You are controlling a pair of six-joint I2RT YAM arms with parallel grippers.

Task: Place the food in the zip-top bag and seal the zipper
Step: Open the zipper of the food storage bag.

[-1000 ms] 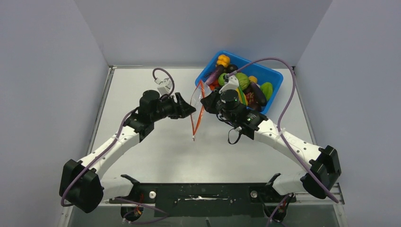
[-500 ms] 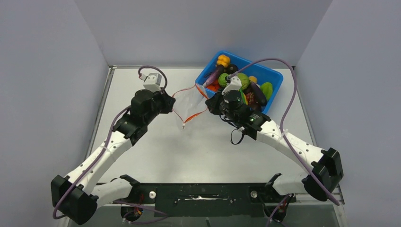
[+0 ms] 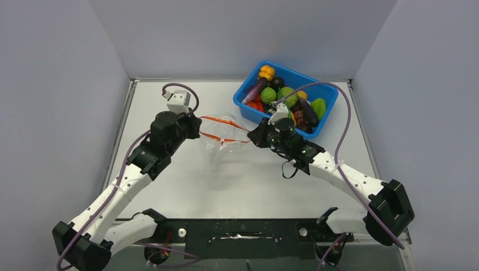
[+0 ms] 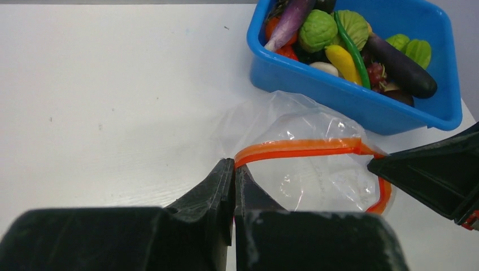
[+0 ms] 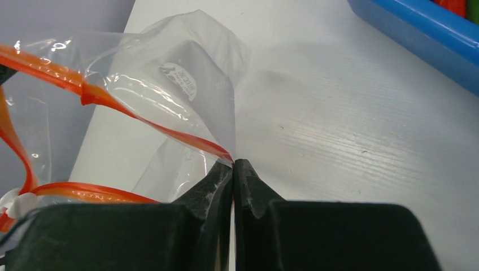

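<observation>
Left gripper (image 4: 234, 165): pinched tight on the left lip of the zipper (image 4: 299, 148).
Right gripper (image 5: 233, 165): pinched tight on the opposite orange lip.
Zip-top bag (image 3: 223, 134): stretched between the two grippers, with its mouth wide open and nothing inside.
How it will handle: light, thin, floppy and slippery. It may crumple or slip. The firmer orange strip looks like the best place to hold.
Food (image 4: 319, 31): piled in the blue bin (image 4: 350, 101), just past the bag, far and right.

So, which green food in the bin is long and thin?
The green pod, a slim curved strip beside the yellow fruit; the other green ones are round.
</observation>
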